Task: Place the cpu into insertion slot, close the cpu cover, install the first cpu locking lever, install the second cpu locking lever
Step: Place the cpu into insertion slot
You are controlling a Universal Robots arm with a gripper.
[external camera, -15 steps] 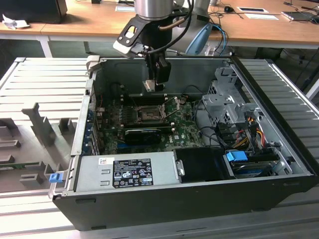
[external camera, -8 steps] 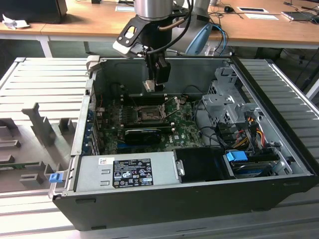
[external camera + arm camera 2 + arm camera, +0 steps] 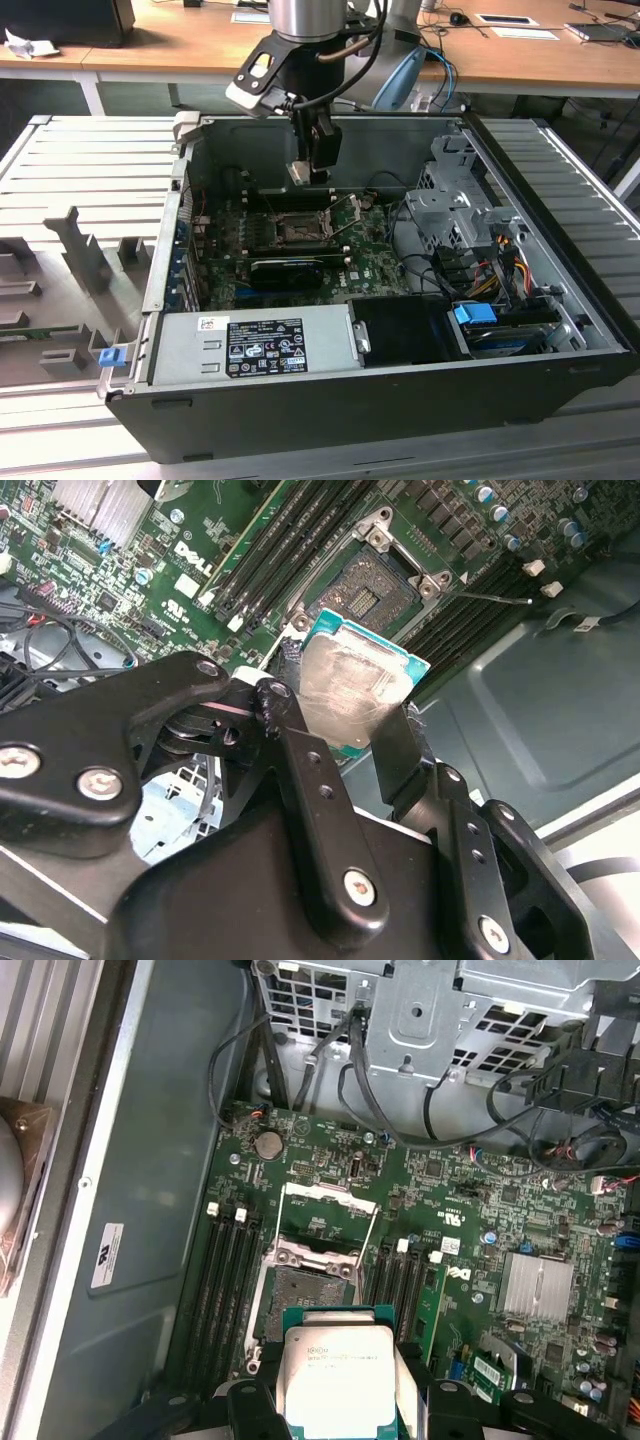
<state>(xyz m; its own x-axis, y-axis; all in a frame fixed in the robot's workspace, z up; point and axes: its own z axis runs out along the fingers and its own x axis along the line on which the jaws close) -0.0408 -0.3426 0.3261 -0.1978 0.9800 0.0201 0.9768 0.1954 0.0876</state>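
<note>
My gripper hangs inside the open computer case, shut on the cpu, a small square chip with a silver-grey top. In both wrist views the cpu sits clamped between the two black fingers, a little above and to one side of the insertion slot. The slot lies bare, its dark pin field showing. The cpu cover is a thin metal frame that stands swung open beside the slot. A thin locking lever stands raised by the socket.
A long black card lies just in front of the socket. Memory slots flank it on both sides. The power supply fills the case front, and a metal drive cage with cables stands at the exterior view's right.
</note>
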